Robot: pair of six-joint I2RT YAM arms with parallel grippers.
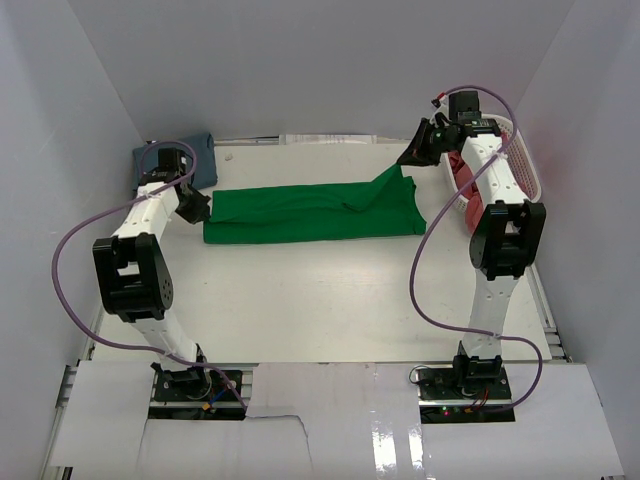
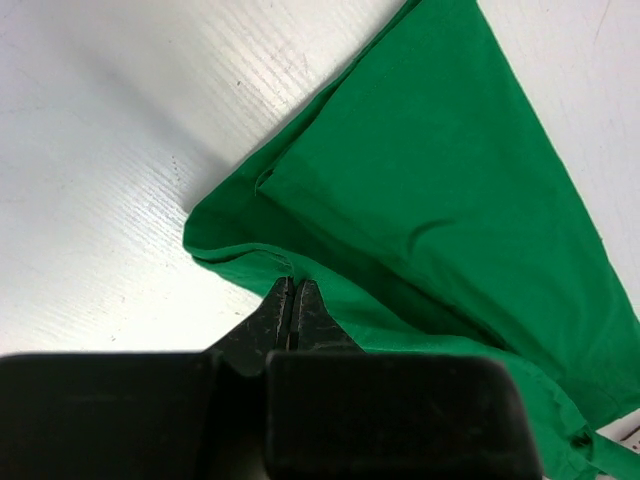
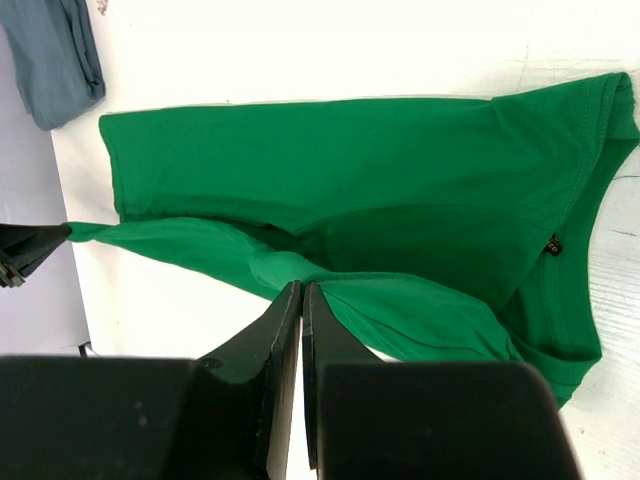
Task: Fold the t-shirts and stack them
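The green t-shirt (image 1: 310,212) lies as a long folded band across the far middle of the table. My left gripper (image 1: 200,208) is shut on its left edge (image 2: 290,275), a little above the table. My right gripper (image 1: 412,155) is shut on the shirt's far right edge (image 3: 300,280) and holds that part lifted, so the cloth rises to a peak. The slate blue t-shirt (image 1: 200,150) lies folded at the far left corner and also shows in the right wrist view (image 3: 55,55). The pinkish red t-shirt (image 1: 462,180) sits in the basket, partly hidden behind my right arm.
The white lattice basket (image 1: 527,165) stands at the far right against the wall. White walls close in the table on three sides. The left gripper's fingers (image 3: 25,250) show at the left edge of the right wrist view.
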